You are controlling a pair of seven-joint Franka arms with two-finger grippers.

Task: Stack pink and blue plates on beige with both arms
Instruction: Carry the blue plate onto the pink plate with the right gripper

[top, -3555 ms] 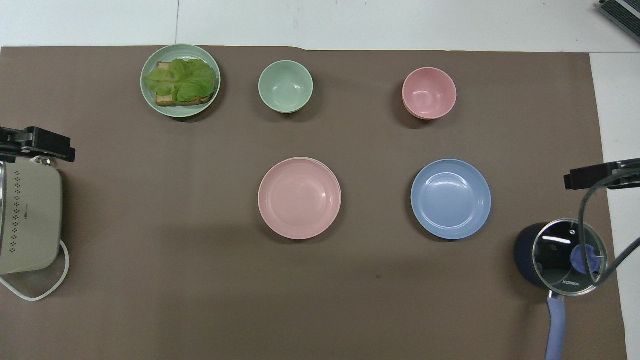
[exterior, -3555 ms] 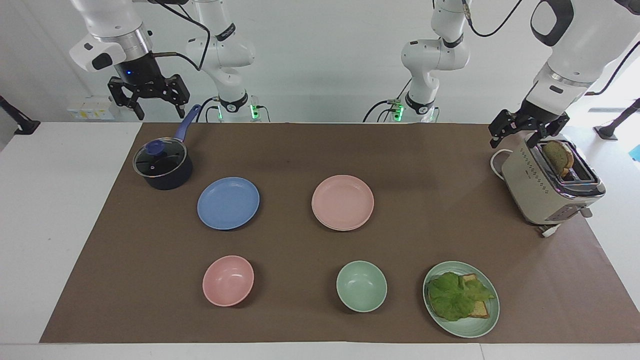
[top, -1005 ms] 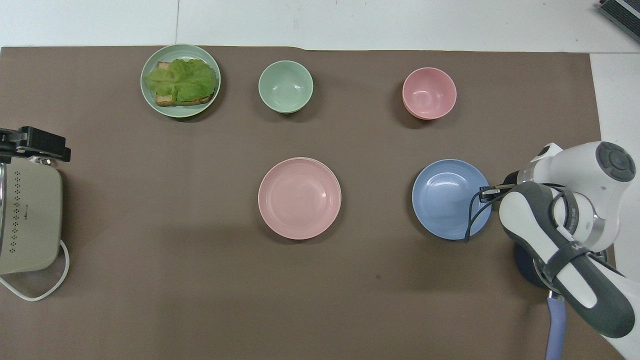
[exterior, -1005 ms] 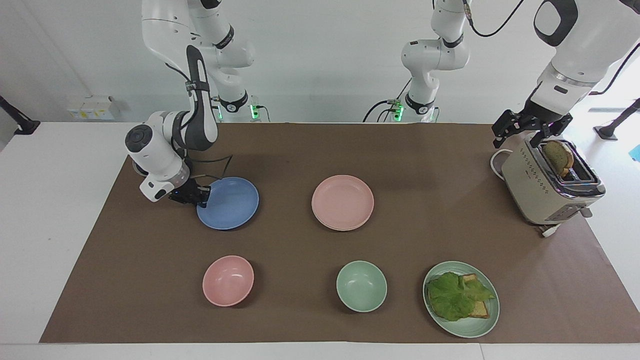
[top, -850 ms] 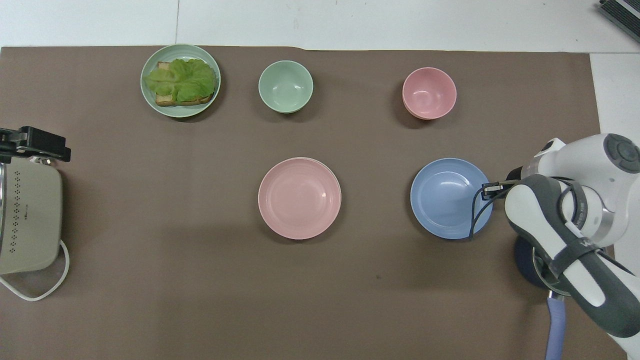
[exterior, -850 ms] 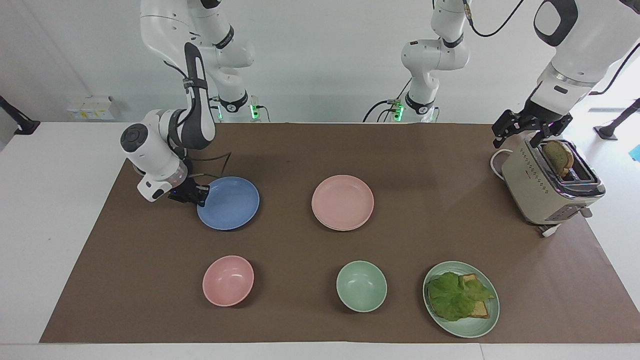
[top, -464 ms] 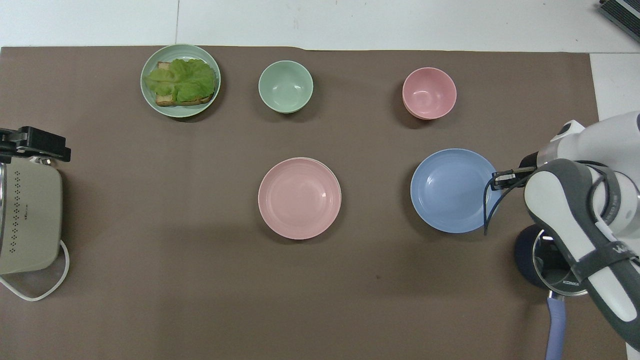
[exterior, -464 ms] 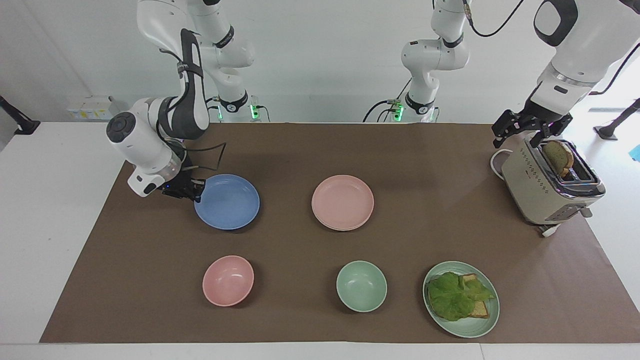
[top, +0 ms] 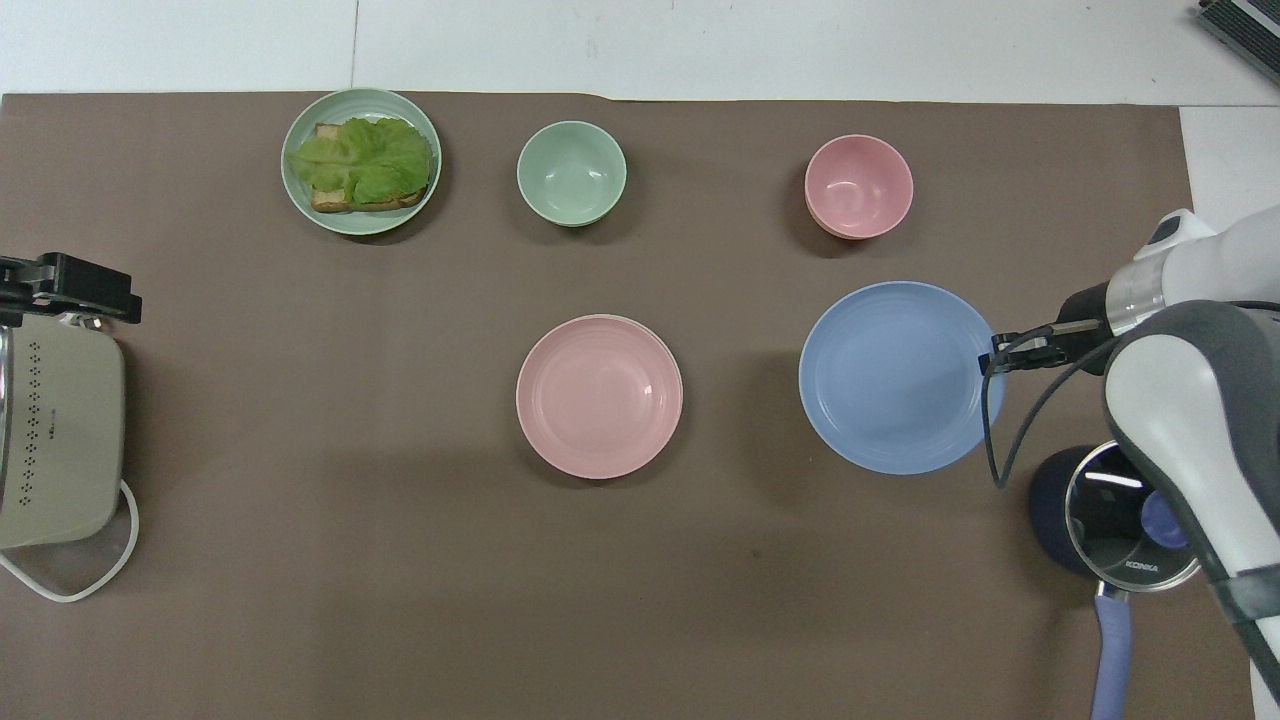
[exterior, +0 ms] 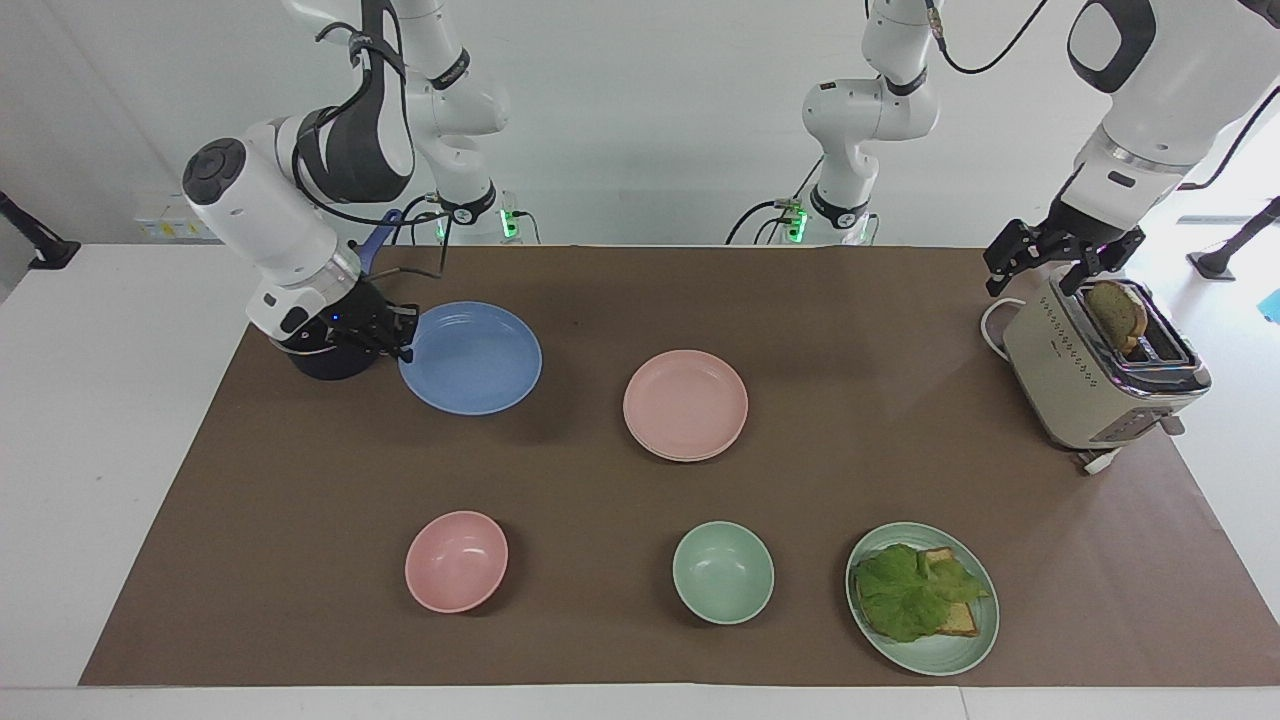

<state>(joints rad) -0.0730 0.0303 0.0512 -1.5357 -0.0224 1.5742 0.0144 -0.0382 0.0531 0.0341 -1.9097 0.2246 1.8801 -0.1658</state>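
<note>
Right arm lifts blue plate clear of brown table mat (exterior: 600, 290).

The right gripper (exterior: 397, 338) clamps the round matte blue plate (exterior: 470, 358) by its rim, raised beside the dark saucepan (exterior: 325, 362); bare mat separates it from the pale pink plate (exterior: 685, 403), stacked on a beige one. The left gripper (exterior: 1052, 262) waits, fingers spread, over the beige toaster (exterior: 1085, 385).

The white table (exterior: 100, 400) carries a brown mat (exterior: 640, 480) over most of its top. Directly on the mat rest a pink plate (exterior: 685, 404) near the centre, a pink bowl (exterior: 456, 561), a green bowl (exterior: 723, 572), a green plate (exterior: 965, 645) with lettuce and bread, a beige toaster (exterior: 1085, 385) at the left arm's end, and a dark saucepan (top: 1105, 515) at the right arm's end.
</note>
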